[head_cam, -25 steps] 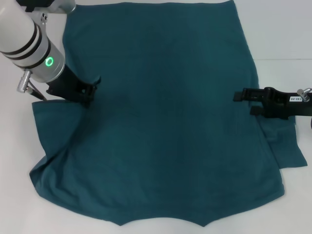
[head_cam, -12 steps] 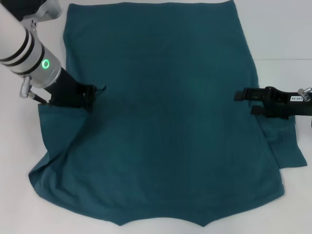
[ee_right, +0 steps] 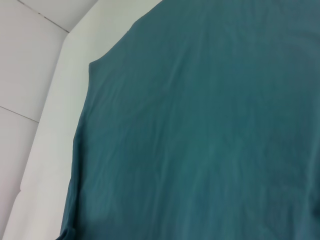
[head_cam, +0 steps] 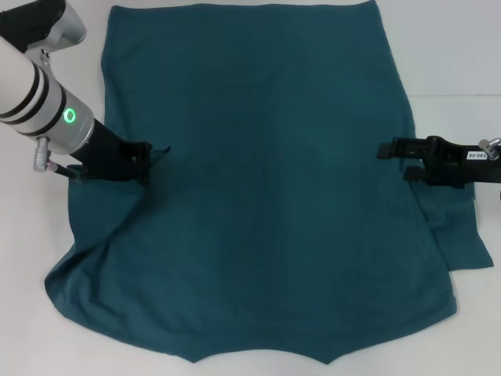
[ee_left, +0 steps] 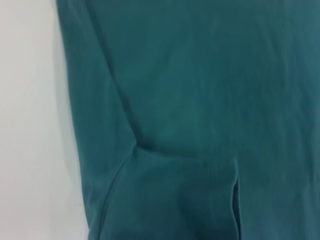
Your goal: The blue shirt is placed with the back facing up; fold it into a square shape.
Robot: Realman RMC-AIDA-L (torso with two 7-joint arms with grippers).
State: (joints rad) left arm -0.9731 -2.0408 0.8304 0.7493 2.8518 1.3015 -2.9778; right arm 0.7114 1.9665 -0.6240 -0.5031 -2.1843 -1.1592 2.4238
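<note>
Cloth fills most of what lies before me: the blue shirt [head_cam: 266, 180] is spread flat on the white table [head_cam: 454, 55], plain side up, its hem at the far edge and its collar notch at the near edge.

My left hand [head_cam: 145, 162] sits low at the shirt's left side, where the sleeve meets the body. A small ridge of fabric stands up at its tip, and the sleeve below it is bunched and drawn in toward the body, with a crease running down to the near left corner. The fingers are clamped on the cloth at that ridge.

My right hand [head_cam: 395, 157] is at the shirt's opposite edge, level with the left one, its two black fingers [head_cam: 389, 146] held apart and pointing inward over the cloth. The right sleeve lies flat just behind and below it.

Both wrist views show only teal cloth and bare table.
</note>
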